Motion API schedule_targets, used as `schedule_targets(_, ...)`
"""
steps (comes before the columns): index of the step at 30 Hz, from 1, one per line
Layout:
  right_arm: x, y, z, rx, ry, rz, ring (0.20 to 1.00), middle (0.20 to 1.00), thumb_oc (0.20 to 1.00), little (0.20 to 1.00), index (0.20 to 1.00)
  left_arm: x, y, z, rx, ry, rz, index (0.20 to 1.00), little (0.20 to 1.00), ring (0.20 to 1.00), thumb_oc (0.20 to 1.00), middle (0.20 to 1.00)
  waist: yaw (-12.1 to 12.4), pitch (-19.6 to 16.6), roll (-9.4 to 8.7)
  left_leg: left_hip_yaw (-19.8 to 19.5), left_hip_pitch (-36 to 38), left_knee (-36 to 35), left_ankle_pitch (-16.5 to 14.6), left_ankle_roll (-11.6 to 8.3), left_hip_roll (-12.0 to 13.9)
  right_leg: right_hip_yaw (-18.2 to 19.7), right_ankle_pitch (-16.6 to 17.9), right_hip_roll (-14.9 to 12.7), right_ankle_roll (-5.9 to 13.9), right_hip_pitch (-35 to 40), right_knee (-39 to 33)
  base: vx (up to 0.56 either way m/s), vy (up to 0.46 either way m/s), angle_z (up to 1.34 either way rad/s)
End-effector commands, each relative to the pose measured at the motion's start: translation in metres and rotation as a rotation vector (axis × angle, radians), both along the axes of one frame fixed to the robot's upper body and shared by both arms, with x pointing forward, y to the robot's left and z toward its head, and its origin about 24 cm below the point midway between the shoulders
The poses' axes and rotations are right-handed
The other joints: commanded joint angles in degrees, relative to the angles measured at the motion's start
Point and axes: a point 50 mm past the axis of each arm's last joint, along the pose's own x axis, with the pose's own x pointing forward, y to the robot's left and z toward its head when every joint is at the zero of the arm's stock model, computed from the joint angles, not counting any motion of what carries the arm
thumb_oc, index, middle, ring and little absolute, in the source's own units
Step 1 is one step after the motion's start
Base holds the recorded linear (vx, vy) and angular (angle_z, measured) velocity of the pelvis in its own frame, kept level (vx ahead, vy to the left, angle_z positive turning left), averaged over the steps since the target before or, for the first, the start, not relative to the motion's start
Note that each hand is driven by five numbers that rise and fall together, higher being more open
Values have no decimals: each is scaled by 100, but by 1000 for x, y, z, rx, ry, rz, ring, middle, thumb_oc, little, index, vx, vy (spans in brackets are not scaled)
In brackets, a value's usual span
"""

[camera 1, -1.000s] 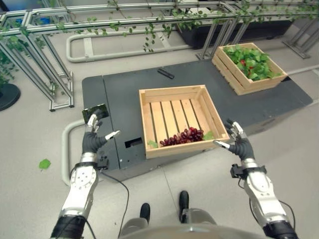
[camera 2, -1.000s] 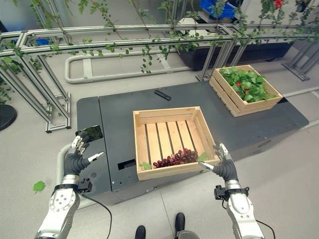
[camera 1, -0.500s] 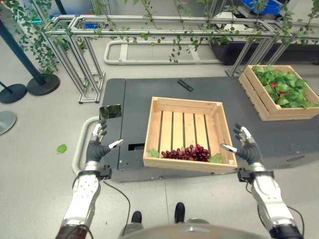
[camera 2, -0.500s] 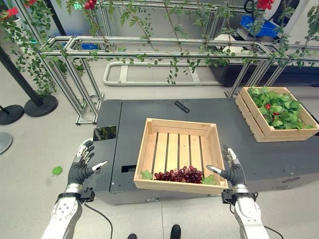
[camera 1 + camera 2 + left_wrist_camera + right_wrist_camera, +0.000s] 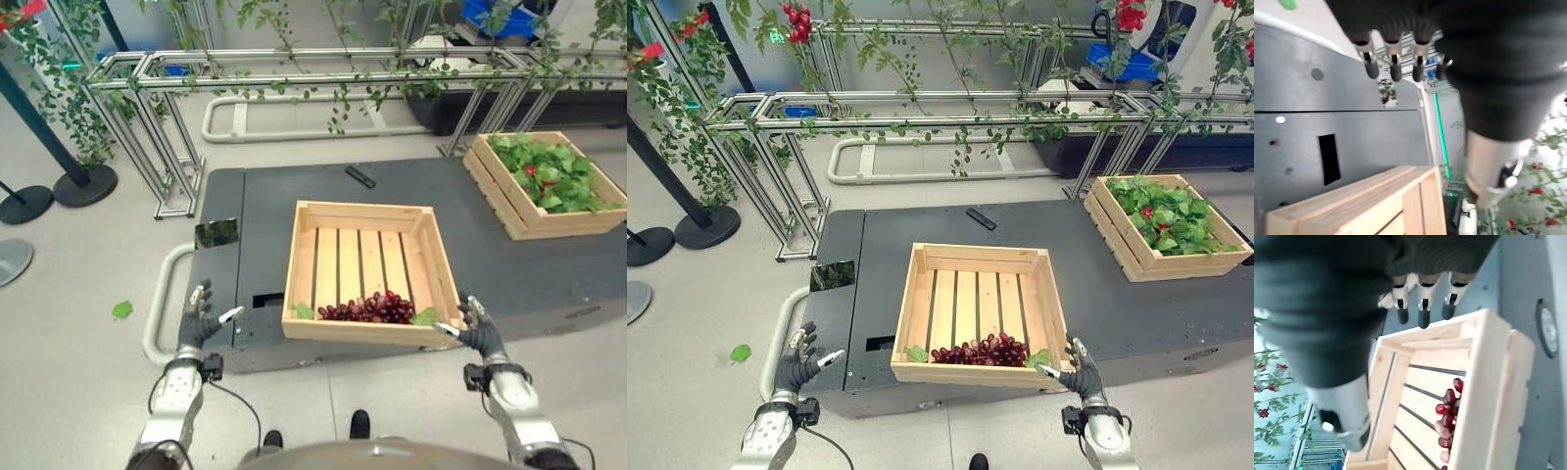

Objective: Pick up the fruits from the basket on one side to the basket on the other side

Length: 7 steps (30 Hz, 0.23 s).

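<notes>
Wooden slatted basket (image 5: pixel 370 269) at centre of dark table (image 5: pixel 255 211); bunch of dark red grapes (image 5: pixel 370 309) lying against its near wall, a green leaf (image 5: pixel 425 316) beside the bunch. Second wooden basket (image 5: pixel 545 182), full of green leaves with small red fruits among them, well apart at the far right of the table.

Left hand (image 5: pixel 202 319) near the table's front left corner, fingers (image 5: pixel 1394 67) straight and spread, nothing held. Right hand (image 5: pixel 476 331) just beside the near right corner of the centre basket, fingers (image 5: pixel 1421 313) straight, nothing held. Contact between right hand and basket corner: cannot tell.

Probable faults from this state:

- Basket wall strike. Grapes close behind the near wall; a low, forward reach likely to hit the rim and push the basket across the table.
- Partial grasp. Loose bunch; closing on a few berries likely to tear them off and leave the rest behind.
- Crushing. Soft fruit; hard closure likely to burst berries.
- Drop in transit. Long carry to the far right basket; weak hold likely to shed fruit onto the table or floor.
- Small black object (image 5: pixel 360 176) behind the centre basket: off the probable carry path, low risk.
</notes>
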Motion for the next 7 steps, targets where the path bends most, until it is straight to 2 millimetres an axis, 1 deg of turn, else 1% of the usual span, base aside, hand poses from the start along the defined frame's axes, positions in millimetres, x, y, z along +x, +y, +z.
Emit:
schedule_targets(1, 18, 2, 16, 0, -98, 3, 1000, 1000, 1000, 1000, 1000, 16, 0, 12, 5, -68, -9, 1000, 1000, 1000, 1000, 1000, -149, -119, -158, 178, -303, 453, -253, -26, -55, -194, -924, -335, 569, 406, 287, 57, 4, 1)
schedule_targets(7, 20, 4, 14, 1, -84, 16, 1000, 1000, 1000, 1000, 1000, 16, -2, 11, 13, -53, -42, 1000, 1000, 1000, 1000, 1000, -148, -161, -166, 167, -222, 450, -307, 10, -69, -156, -985, -322, 563, 456, 358, 29, 3, 1)
